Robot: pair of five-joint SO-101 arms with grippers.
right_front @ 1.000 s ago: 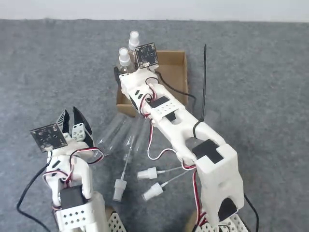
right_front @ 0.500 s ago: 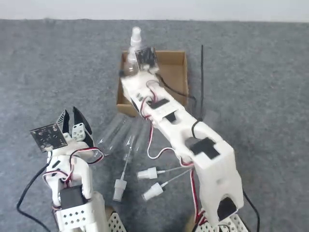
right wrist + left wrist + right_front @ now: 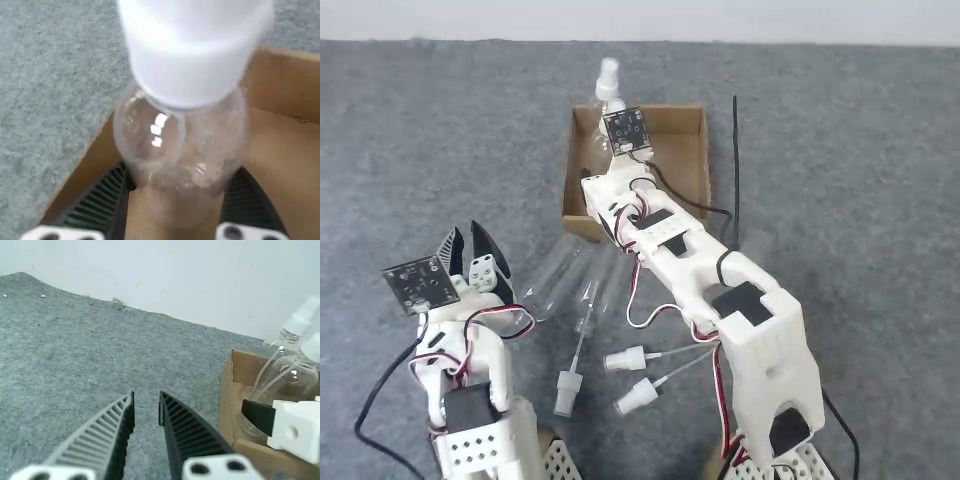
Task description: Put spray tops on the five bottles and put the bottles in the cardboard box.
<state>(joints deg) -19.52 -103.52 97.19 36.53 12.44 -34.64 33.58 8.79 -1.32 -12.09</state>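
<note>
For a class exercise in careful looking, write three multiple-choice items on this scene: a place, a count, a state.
1. The bottle in the right pincer is: A in the cardboard box; B lying beside the left arm; C off the table.
2. Loose spray tops lying outside the box: A one; B three; C six.
3. The left pincer is: A shut on a bottle; B shut on a spray top; C nearly shut and empty.
Answers: 1 A, box walls surround it; 2 B, three show in the high view; 3 C, it is nearly shut, holding nothing.
</note>
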